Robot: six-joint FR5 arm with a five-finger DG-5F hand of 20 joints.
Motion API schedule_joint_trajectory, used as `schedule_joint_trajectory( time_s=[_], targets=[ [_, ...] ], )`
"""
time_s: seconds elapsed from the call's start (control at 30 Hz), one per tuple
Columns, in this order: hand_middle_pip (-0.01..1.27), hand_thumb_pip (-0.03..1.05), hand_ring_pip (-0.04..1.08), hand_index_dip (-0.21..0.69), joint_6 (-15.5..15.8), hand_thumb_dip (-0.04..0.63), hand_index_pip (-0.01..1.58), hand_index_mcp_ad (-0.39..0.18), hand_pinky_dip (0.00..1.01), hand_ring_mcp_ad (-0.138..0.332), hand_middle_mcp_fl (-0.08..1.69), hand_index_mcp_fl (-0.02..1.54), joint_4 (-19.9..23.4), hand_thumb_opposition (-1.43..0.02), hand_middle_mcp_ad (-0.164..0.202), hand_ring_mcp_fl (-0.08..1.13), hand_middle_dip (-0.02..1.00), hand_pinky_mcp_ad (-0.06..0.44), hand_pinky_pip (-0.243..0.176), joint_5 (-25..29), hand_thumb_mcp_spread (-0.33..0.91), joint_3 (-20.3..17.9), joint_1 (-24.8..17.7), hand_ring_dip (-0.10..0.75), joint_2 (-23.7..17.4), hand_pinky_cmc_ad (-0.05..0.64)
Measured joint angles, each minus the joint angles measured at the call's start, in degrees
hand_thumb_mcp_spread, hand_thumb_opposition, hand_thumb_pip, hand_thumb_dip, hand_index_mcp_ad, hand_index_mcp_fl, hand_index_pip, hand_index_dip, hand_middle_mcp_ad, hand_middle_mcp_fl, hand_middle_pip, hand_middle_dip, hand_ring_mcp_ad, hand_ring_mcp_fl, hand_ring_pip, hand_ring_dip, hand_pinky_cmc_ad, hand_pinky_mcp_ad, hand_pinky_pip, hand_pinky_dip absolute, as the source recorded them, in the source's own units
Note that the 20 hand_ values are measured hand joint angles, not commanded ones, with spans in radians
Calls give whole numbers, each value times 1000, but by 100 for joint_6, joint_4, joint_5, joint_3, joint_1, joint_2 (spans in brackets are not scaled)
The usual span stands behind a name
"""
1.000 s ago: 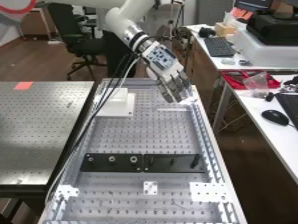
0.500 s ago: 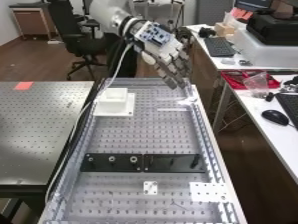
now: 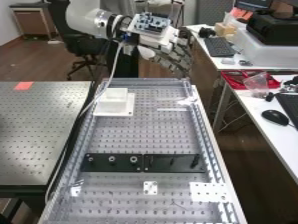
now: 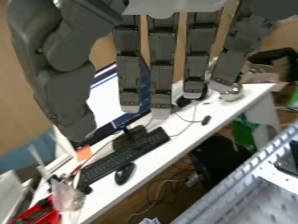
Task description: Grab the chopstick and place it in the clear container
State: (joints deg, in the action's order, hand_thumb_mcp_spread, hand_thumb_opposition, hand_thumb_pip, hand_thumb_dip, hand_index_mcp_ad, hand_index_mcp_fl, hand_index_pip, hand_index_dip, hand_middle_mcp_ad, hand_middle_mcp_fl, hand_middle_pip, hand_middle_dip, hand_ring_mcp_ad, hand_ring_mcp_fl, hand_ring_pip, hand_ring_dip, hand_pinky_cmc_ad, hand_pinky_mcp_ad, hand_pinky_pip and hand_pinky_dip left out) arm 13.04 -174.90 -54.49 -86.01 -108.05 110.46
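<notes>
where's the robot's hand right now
In the high view, the hand is at upper centre, just above the bench's far edge in the picture, left of the keyboard.

Pass: open bench [image 3: 151, 134] btwn wht block [image 3: 114, 103] & blk strip [image 3: 171, 163] | Obst: cable [image 3: 114, 70] nr block

Perforated metal bench [image 3: 136, 140], topped with blocks, bars and flat plates.
Toward the far end in the high view, a white block [image 3: 114, 101] is carried by a flat white base [image 3: 128, 112] near the left rail; across from it, near the right rail, two thin pale strips are seen crosswise, one [image 3: 170, 99] beyond the other [image 3: 171, 109]. The middle is spanned by two black bars placed end to end, the left one [image 3: 101, 167] fitted with round pieces, the right one [image 3: 174, 167] with darker fittings. Nearer, a small white plate [image 3: 150, 191] and a wider holed white plate [image 3: 207, 196] are laid flat.
</notes>
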Motion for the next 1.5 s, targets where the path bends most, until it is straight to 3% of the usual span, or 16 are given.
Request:
schedule_joint_trajectory(
  time_s=[0.13, 0.3, 0.63, 0.77, 0.97, 1.17, 1.5],
  targets=[
    [206, 562, 236, 58, 584, 230, 401, -40, 843, 145, 375, 321, 505, -728, 80, 201, 539, 246, -75, -873, 363, -415, 316, 360, -304, 365],
    [155, 529, 197, 154, 1416, 175, 197, -40, 876, 147, 367, 258, 892, -714, 77, 145, 536, 250, -75, -1899, 316, -761, 725, 358, -602, 361],
    [113, 501, 115, 265, 2201, 117, 86, -45, 878, 148, 166, 155, 1566, -681, 89, 56, 489, 295, -75, -3043, 258, -1294, 1311, 358, -1088, 365],
    [119, 499, 103, 281, 2350, 99, 70, -45, 819, 152, 154, 124, 1813, -674, 87, 16, 471, 307, -75, -3281, 216, -1428, 1446, 346, -1192, 365],
    [120, 482, 112, 297, 2590, 68, 73, -42, 721, 150, 82, 89, 1929, -639, 91, 16, 424, 330, -75, -3221, 180, -1453, 1527, 302, -1252, 365],
    [119, 461, 108, 304, 2552, 30, 70, -42, 627, 150, 61, 38, 2196, -637, 89, 16, 379, 330, -93, -3039, 136, -1415, 1541, 271, -1233, 380],
    [124, 518, 108, 300, 2661, 12, 70, -45, 494, 150, 66, 37, 1744, -637, 91, 16, 377, 346, -93, -2168, 70, -1088, 1284, 260, -1157, 401]
  ],
)
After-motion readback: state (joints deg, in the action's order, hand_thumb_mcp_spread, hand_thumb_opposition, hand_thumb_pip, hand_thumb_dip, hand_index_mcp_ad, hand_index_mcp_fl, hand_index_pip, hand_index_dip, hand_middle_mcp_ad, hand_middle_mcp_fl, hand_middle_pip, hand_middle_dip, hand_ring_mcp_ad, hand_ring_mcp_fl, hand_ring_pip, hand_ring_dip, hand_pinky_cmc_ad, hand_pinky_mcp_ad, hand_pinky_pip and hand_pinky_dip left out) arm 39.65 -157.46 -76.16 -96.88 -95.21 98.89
